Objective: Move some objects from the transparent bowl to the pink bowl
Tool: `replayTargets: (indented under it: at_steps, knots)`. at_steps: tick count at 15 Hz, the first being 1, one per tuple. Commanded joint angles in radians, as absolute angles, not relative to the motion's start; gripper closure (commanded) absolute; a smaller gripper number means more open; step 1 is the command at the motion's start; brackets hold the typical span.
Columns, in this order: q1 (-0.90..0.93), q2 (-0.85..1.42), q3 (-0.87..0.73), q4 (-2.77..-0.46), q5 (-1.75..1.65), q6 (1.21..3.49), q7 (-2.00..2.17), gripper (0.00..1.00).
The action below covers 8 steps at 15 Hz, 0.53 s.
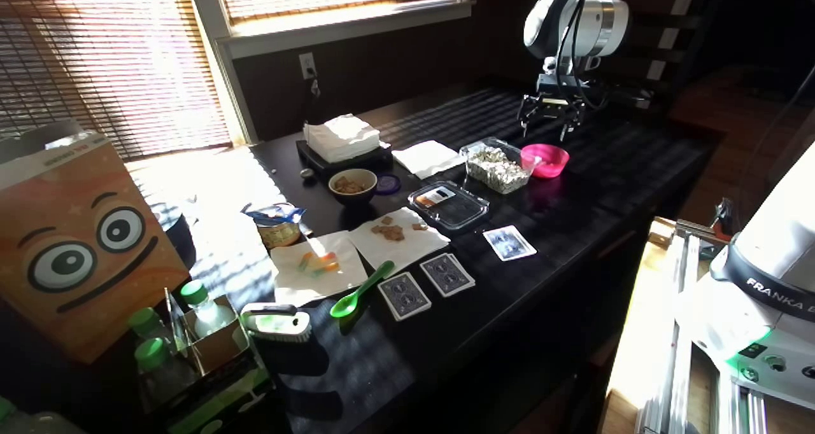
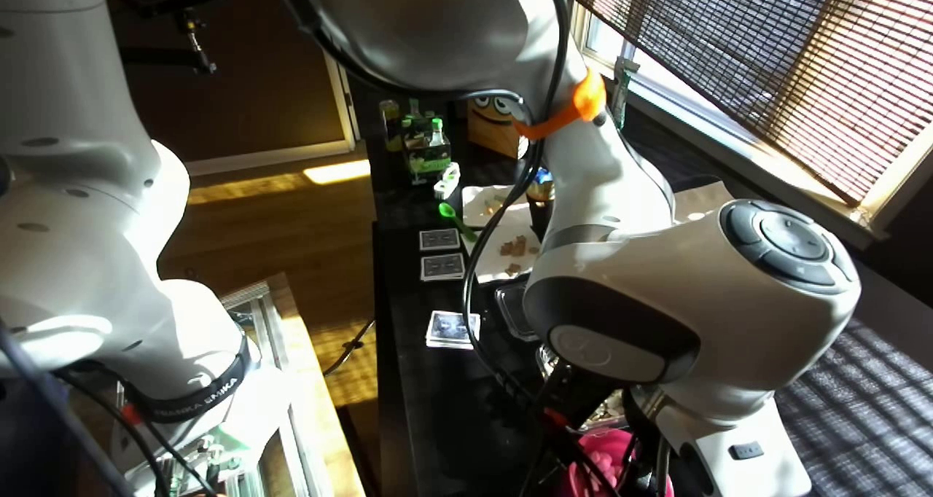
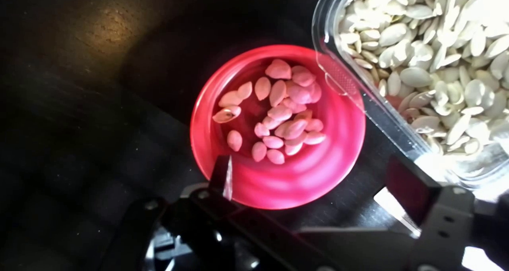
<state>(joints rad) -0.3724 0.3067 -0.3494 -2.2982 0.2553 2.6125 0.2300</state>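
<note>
**Jaws spread and unladen: we look set for another pinch**

Here's the dark worktop (image 1: 573,211), and the arm (image 2: 634,286) reaches out over it. The bigger of the task's two vessels: the transparent bowl (image 3: 391,122), boxy and well loaded. Right beside it, the pink bowl (image 3: 282,183)! In the wrist view the clear rim overlaps the pink one; whether they touch, we cannot tell. On to our jaws: spread wide, nothing pinched between the tips, hanging near the pink bowl. And smallest of all, the seeds (image 3: 280,112): a modest scatter inside the pink bowl, a far deeper heap in the transparent bowl.

So which step is in hand? We call it the gap between loads: some seeds are across, and since "some" sets no count, the job may even be done. If we go again, the next move calls for a sideways shift to the transparent bowl with the jaws parted, a straight drop into the heap, a firm close, then a lift clear of that overlapping rim. Loose seeds, so we expect a few to slip.
</note>
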Motion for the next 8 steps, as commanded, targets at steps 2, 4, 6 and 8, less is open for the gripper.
replayTargets:
  at_steps: [2,4,6,8]
  knots:
    - [-0.386,0.288,-0.334,-2.312,0.285,2.629,0.197,0.0]
    - [-0.386,0.288,-0.335,-2.313,0.283,2.63,0.197,0.0]
    - [-0.386,0.283,-0.334,-2.316,0.284,2.629,0.193,0.0]
    - [-0.377,0.223,-0.326,-2.351,0.267,2.62,0.155,0.0]
